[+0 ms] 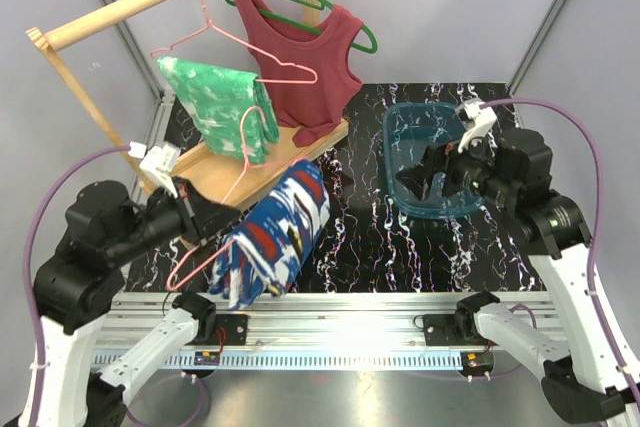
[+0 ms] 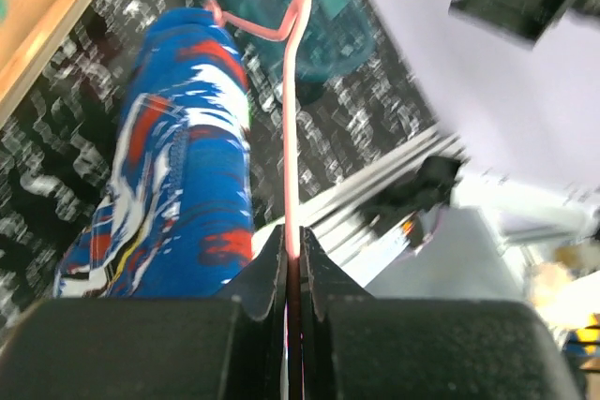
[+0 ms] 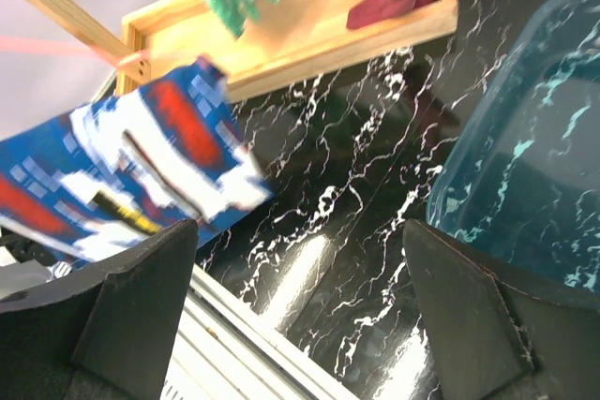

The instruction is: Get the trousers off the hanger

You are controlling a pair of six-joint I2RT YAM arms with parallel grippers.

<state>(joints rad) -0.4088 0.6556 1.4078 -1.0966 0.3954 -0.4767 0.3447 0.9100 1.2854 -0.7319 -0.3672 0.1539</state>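
Left gripper (image 1: 205, 217): I see it pressed together on the wire of a pink hanger (image 1: 243, 162). My left wrist view shows the wire (image 2: 290, 138) running straight out from between the fingers.
Blue trousers (image 1: 280, 232): this blue, red and white pair hangs on that held hanger, slanting over the black marbled surface (image 1: 370, 237) at 9 o'clock from the tub. I cannot tell whether the low end touches the surface. They are just beside the wire at 9 o'clock in the left wrist view (image 2: 178, 185).
Green trousers (image 1: 220, 107): folded over a second pink hanger on the wooden rail (image 1: 150, 2), at 11 o'clock from the blue pair and above the rack's base (image 1: 215, 169).
Red tank top (image 1: 305, 57): on a green hanger (image 1: 345, 15), at 3 o'clock from the green pair.
Right gripper (image 1: 420, 179): spread wide and holding nothing, hovering over the blue tub (image 1: 420, 107). Its wrist view has the blue pair (image 3: 141, 166) at 9 o'clock and the tub (image 3: 525, 156) at 3 o'clock.
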